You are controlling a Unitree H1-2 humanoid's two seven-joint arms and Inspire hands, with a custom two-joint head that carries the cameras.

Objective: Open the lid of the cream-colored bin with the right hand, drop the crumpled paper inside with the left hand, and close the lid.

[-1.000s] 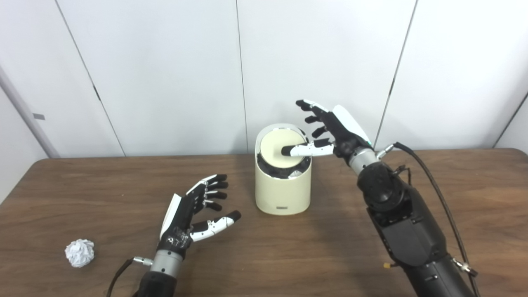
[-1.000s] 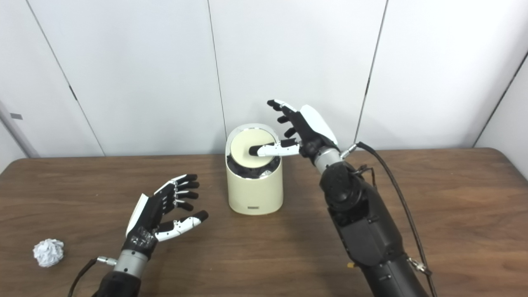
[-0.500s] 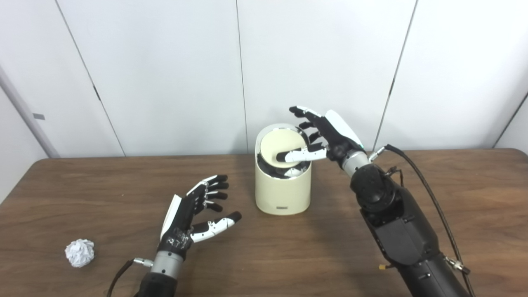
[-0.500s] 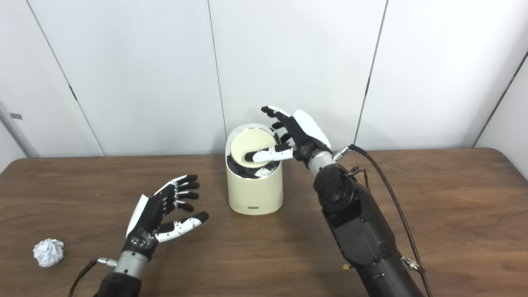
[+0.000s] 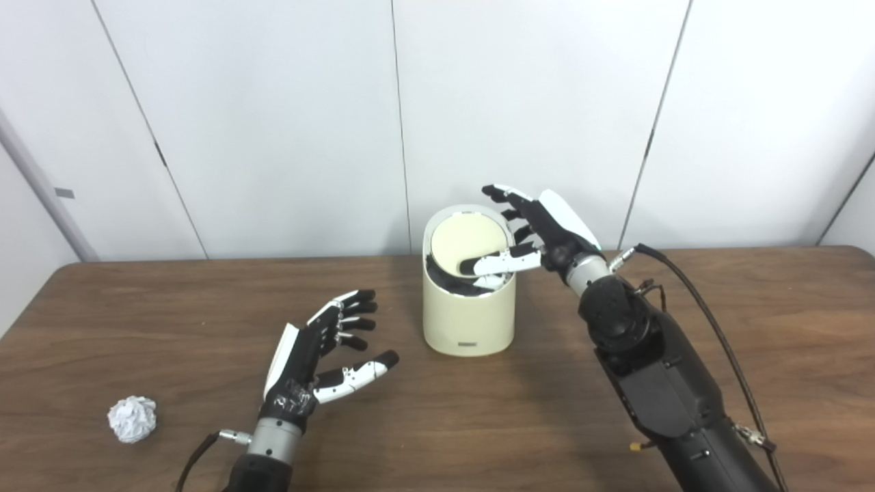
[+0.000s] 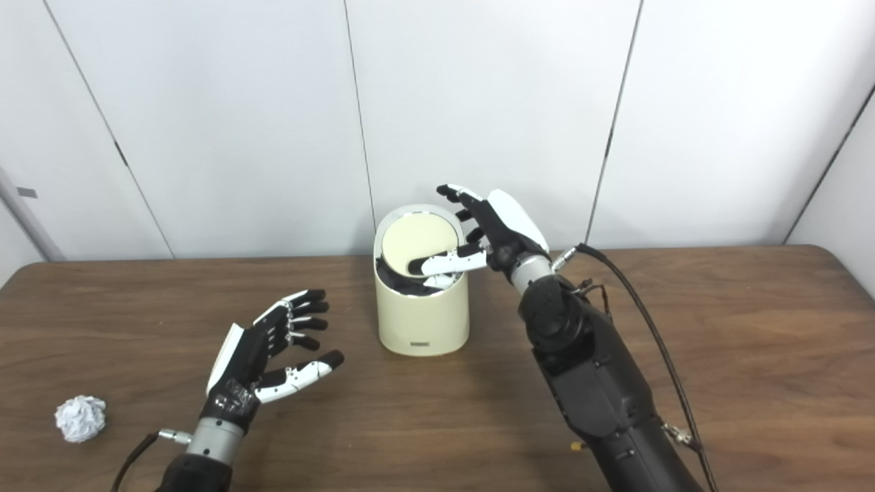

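The cream-colored bin (image 5: 469, 311) stands upright on the brown desk (image 5: 547, 424), toward the back and near the middle, close to the white wall panels (image 5: 273, 123). Its round lid (image 5: 469, 244) is tilted, the near edge sunk into the opening so that a dark gap and something pale show below it, while the far edge sits high against the rim. The right hand (image 5: 540, 229) reaches over the bin from the right, its fingers spread apart and holding nothing; its thumb (image 5: 493, 263) lies across the low near part of the lid and the other fingers stand up past the bin's far rim. The left hand (image 5: 321, 355) hovers above the desk, in front of the bin and to its left, palm turned inward, fingers apart and empty. The crumpled paper (image 5: 132, 419) lies on the desk near the front left edge, well apart from the left hand and from the bin.
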